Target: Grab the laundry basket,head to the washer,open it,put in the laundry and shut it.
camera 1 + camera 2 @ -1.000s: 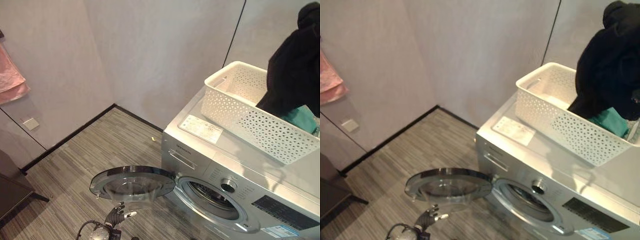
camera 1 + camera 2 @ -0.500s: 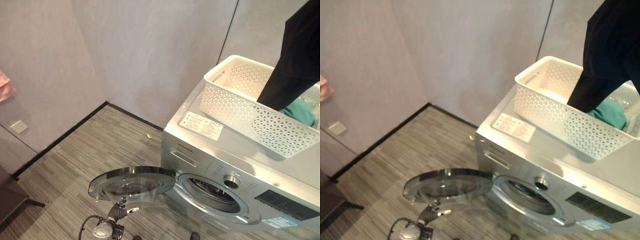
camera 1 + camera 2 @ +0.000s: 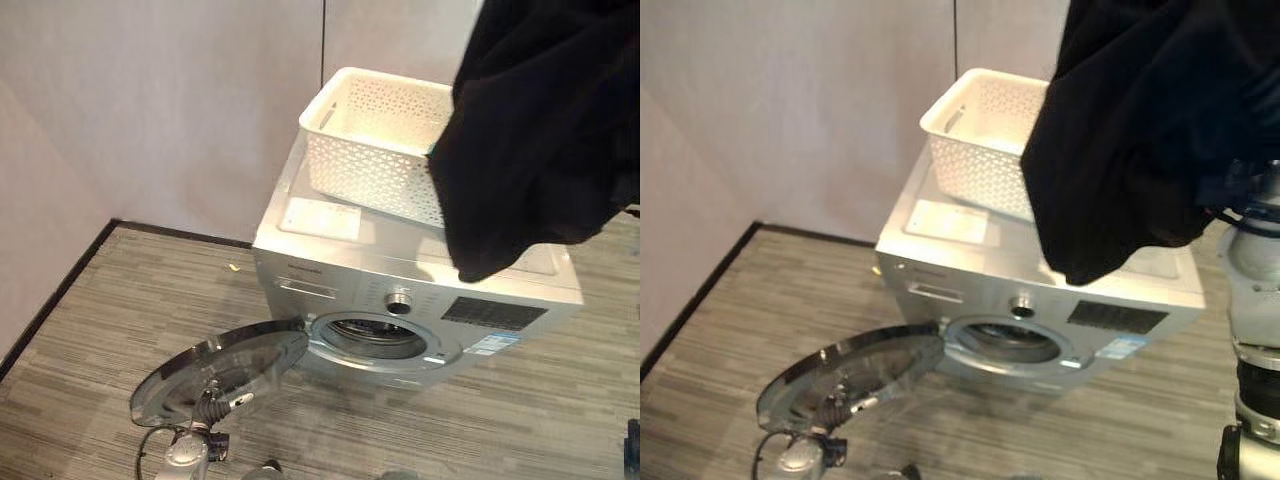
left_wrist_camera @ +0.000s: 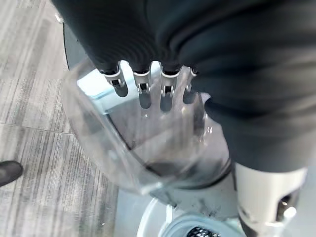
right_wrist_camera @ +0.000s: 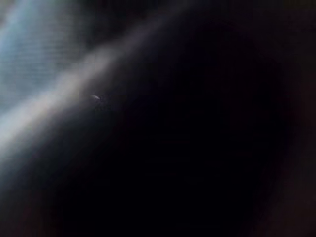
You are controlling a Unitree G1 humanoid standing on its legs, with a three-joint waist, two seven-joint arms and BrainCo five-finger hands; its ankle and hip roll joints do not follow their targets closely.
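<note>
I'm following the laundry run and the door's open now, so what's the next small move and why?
Probably lower the black garment toward the drum opening. It hangs in the air in front of the basket on the washer, and the door is swung wide, with the left hand by its glass, fingers straight. The hand carrying the garment is hidden behind the cloth.

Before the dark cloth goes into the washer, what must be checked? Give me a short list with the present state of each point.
1. Washer door swung fully open: ok.
2. Drum opening free of obstacles: ok, nothing shows in front of it.
3. Left hand at the door with straight fingers, holding nothing: ok.
4. Black garment lifted out of the white basket: ok, it hangs above the washer.
5. Right hand's grip on the garment: cannot tell, the cloth hides it.
6. Basket steady on the washer top: ok.
</note>
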